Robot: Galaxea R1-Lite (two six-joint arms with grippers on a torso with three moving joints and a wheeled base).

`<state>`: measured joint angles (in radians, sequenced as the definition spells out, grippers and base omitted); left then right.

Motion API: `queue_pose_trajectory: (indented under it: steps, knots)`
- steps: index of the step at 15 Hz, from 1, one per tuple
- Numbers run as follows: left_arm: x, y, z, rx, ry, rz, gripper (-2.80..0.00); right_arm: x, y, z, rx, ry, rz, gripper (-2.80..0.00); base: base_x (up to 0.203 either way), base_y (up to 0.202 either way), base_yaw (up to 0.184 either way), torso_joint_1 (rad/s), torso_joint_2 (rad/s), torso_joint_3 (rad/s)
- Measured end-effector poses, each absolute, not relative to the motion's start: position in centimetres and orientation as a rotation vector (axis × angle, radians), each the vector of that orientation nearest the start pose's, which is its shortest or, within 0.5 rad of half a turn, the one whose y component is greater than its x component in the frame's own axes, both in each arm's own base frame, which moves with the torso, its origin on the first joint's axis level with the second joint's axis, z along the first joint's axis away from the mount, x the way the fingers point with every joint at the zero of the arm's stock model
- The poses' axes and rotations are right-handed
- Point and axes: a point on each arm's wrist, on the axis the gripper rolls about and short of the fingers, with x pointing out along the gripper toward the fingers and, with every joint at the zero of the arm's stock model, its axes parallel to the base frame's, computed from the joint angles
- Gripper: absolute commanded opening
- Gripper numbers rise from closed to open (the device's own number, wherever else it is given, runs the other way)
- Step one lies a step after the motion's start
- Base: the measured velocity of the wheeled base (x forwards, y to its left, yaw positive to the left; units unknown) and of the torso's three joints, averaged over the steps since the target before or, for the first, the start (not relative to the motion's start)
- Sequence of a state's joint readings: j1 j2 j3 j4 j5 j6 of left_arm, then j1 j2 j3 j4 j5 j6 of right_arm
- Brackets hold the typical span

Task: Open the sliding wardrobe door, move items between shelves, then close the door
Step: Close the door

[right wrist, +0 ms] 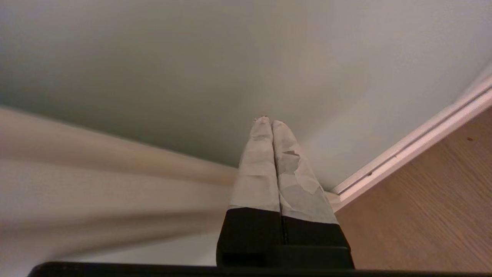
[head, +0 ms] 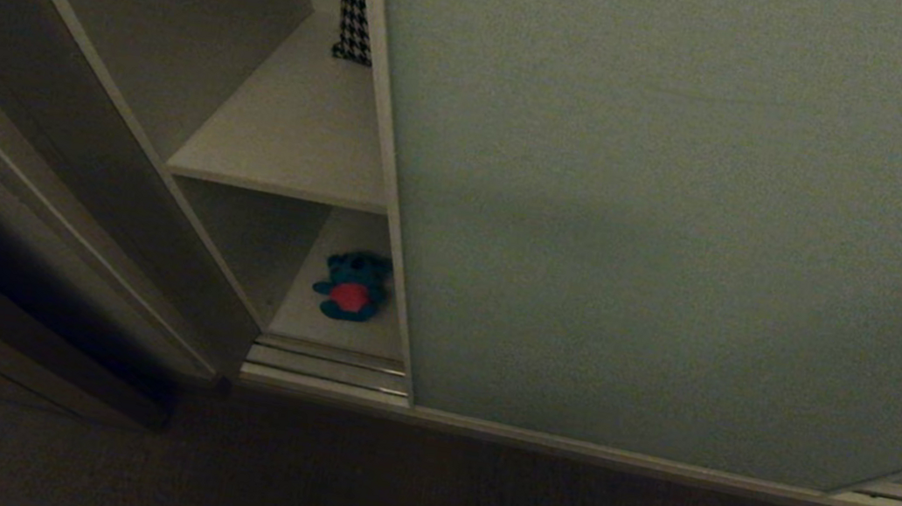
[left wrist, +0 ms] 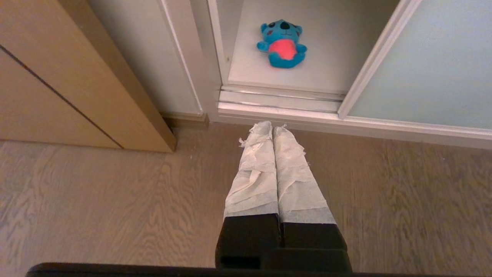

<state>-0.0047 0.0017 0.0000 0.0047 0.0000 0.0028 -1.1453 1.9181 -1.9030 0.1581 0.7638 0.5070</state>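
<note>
Two shelves: an upper white board (head: 291, 133) and a lower one (head: 335, 325) are exposed in the gap left of the sliding wardrobe door (head: 686, 215).
Blue plush toy (head: 354, 285): laid on the lower shelf, near the door's edge.
Houndstooth pillow (head: 354, 1): seen on the upper shelf, at the back.
Left gripper (left wrist: 273, 129): pressed together, held above the floor (left wrist: 96, 200).
Right gripper (right wrist: 268, 122): pressed together, pointed at the door panel.
</note>
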Motion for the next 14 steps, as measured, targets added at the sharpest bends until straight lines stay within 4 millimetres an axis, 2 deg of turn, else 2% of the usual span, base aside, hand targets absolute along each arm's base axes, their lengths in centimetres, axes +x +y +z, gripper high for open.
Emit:
queue_pose_trajectory:
  steps: [7,14]
  knots:
    - [-2.3,0.0,7.5,0.003,0.006,-0.004,-2.80,17.6,-33.6,33.4,0.644,0.005,-0.384,-2.80,0.000,0.000,0.000,0.000,0.00,0.000]
    - [-2.3,0.0,7.5,0.003,0.006,-0.002,-2.80,17.2,-31.3,33.6,0.667,0.024,-0.371,-2.80,0.000,0.000,0.000,0.000,0.00,0.000]
